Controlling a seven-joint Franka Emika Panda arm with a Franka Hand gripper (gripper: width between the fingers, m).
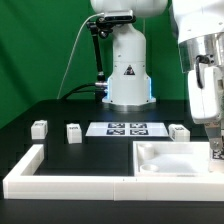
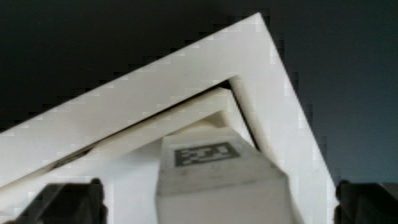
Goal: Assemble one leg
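Sitting in a loose row on the black table [image 1: 60,150] are three small white legs: one [image 1: 39,128] at the exterior view's left, a second [image 1: 74,132] just to its right, and a third [image 1: 178,132] well to the right, past the marker board [image 1: 128,128]. Each is a stubby block with a black-and-white square tag on a face (the patterns are too small to read). A fourth leg [image 2: 217,178] fills the lower middle of the wrist view, standing in the inner corner of the tray [image 1: 175,158] with its tag facing the camera; the tag shows only a blocky code, no letters.

The marker board lies flat between the second and third legs, carrying several black square tags. Behind it stands the arm's white base [image 1: 128,70], with a triangular warning label on its front and a blue glow at its foot. A long white L-shaped wall [image 1: 60,178] runs along the near edge of the table, and the tray sits at its right end, against it.

The gripper [image 1: 212,140] hangs at the exterior view's far right, down at the tray's right side. In the wrist view its dark fingertips [image 2: 68,203] flank the leg, but they are open and do not press it.

A green backdrop closes the scene behind the table.
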